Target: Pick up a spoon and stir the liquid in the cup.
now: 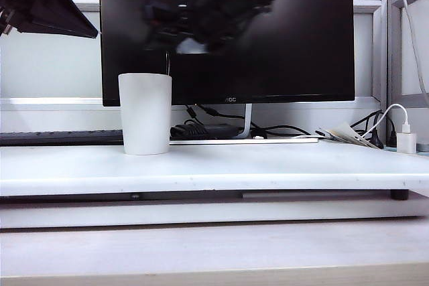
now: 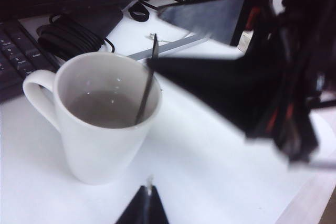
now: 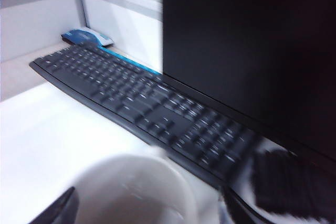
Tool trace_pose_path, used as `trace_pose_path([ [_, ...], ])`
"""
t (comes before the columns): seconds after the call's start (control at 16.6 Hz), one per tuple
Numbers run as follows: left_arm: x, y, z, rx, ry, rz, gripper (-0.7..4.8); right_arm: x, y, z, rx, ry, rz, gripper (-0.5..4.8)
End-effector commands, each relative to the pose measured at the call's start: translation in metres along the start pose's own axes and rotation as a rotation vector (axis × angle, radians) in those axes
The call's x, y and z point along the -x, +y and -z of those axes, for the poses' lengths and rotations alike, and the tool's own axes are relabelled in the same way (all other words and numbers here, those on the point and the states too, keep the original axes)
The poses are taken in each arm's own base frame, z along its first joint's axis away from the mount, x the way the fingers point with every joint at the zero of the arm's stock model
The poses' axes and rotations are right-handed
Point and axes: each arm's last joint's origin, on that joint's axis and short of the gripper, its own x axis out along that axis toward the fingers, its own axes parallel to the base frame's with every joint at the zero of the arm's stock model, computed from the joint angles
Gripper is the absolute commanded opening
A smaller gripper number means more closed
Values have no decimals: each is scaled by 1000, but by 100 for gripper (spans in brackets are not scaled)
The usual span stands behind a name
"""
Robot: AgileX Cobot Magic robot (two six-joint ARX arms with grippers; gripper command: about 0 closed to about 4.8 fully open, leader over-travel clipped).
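While the spoon leans inside the cup, your right gripper hovers beside, jaws apart, left gripper raised well left, jaws shut.

From where I stand the front of the counter lies bare and open to approach, while the monitor and keyboard wall off the back, and the right tool (blurred) crowds the air beside the cup.

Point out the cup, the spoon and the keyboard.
cup (image 2: 105, 150), left wrist view, outer wall.
spoon (image 2: 147, 88), left wrist view, handle inside the cup.
keyboard (image 3: 142, 103), right wrist view, keys.
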Motion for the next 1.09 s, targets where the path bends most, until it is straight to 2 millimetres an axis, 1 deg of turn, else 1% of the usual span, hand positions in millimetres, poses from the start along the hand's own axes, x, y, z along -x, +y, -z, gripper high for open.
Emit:
trace_pose_path([
  [0.06,1,-1,-5,-20,-28,8,-5,-11,9,0,10,-6,119,338],
  [0.18,1,-1,-5,-20,-29,10,-5,-13,11,0,7,6,164,337],
  [0.3,1,-1,-5,-23,-31,12,-5,-14,11,6,8,55,163,331],
  [0.42,1,-1,-6,-29,-39,12,-5,-14,11,8,9,71,162,274],
  [0.48,1,-1,-6,-33,-45,12,-5,-14,11,9,9,80,161,207],
  [0.54,1,-1,-7,-35,-47,12,-5,-14,11,9,9,82,162,160],
  [0.6,1,-1,-7,-35,-47,12,-5,-14,11,8,9,77,162,84],
  [0.66,1,-1,-7,-35,-47,12,-5,-14,11,8,9,73,162,-8],
  [0.97,2,-2,-8,-41,-54,21,-5,-14,12,0,8,23,160,-7],
  [1.03,2,-2,-8,-41,-54,30,-5,-14,12,-3,1,-9,159,-7],
  [1.09,2,-2,-8,-41,-54,30,-5,-15,13,-5,-53,-57,128,-7],
])
